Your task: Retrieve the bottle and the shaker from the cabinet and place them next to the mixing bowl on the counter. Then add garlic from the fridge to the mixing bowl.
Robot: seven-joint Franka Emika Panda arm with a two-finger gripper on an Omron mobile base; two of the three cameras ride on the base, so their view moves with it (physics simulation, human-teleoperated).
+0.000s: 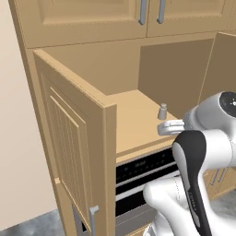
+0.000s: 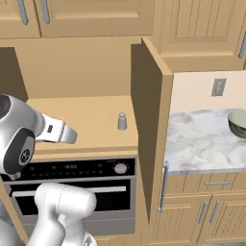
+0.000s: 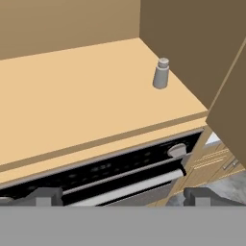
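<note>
Kitchen: oven (image 2: pixel 72 185), marble counter (image 2: pixel 206 139).

Black built-in oven (image 2: pixel 72 185) under tan panelled cabinets (image 2: pixel 202 24).

The left base view looks forward and down from behind the arm's left into the tan wooden cabinet (image 1: pixel 133 115) with its deep shelf niche, past its open left door. The right base view faces the same niche from the right, also taking in the white marble counter (image 2: pixel 202 144). The hand view sits close, looking down over the shelf's front edge; all three share the tiny grey cylindrical shaker (image 3: pixel 161 74) near the shelf's right edge.
</note>
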